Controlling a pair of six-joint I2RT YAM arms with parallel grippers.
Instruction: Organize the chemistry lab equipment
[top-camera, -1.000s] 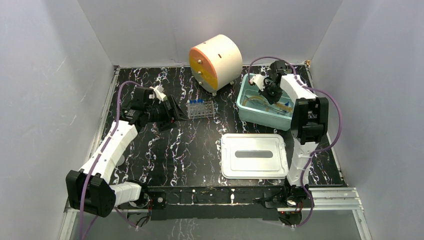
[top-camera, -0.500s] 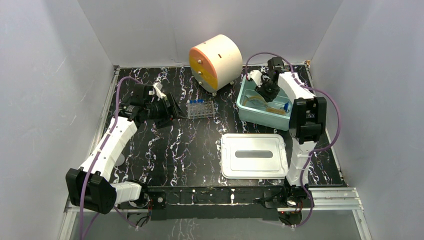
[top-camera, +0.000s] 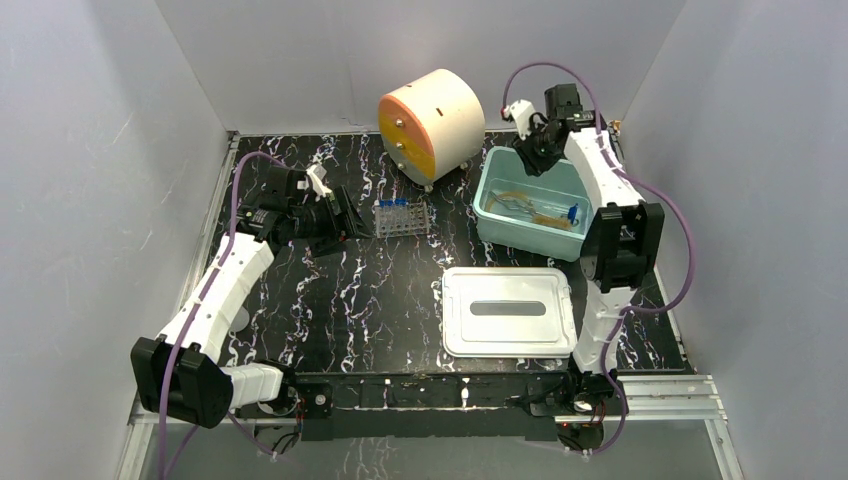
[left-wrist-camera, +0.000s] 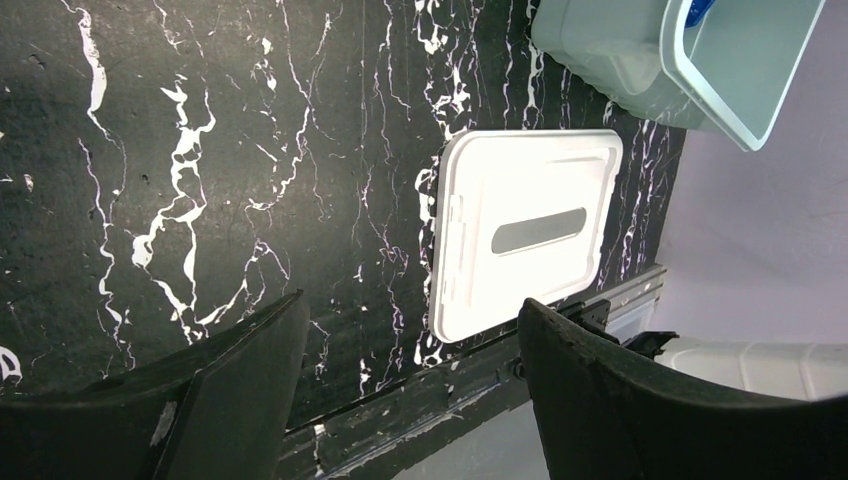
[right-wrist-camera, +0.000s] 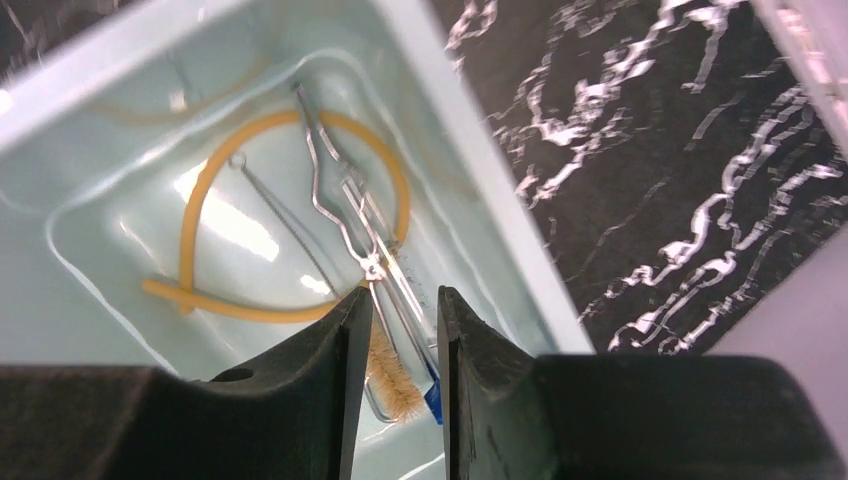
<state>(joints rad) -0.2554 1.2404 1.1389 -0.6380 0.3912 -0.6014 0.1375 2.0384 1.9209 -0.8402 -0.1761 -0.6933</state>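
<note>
The teal tub (top-camera: 490, 190) holds a tan tubing coil (top-camera: 520, 197), metal tongs and a blue-capped tube (top-camera: 572, 212). My right gripper (top-camera: 530, 150) hovers above the tub's far rim, open, with nothing between its fingers. In the right wrist view my right gripper (right-wrist-camera: 402, 293) looks down on the tubing (right-wrist-camera: 190, 230), the tongs (right-wrist-camera: 345, 195), a bristle brush (right-wrist-camera: 385, 375) and the tube's blue cap (right-wrist-camera: 432, 398). A small clear rack (top-camera: 402, 217) with blue-capped tubes stands mid-table. My left gripper (top-camera: 356, 222) sits just left of it, open and empty, as the left wrist view (left-wrist-camera: 410, 300) also shows.
The white lid (top-camera: 508, 310) lies flat in front of the tub, also seen as the lid (left-wrist-camera: 525, 230) in the left wrist view. The round cream-and-orange cabinet (top-camera: 432, 122) stands at the back between rack and tub. Grey walls enclose the table.
My right gripper has opened and risen out of the tub towards its far rim. The blue-capped tube now lies in the tub. The left arm has barely moved.
</note>
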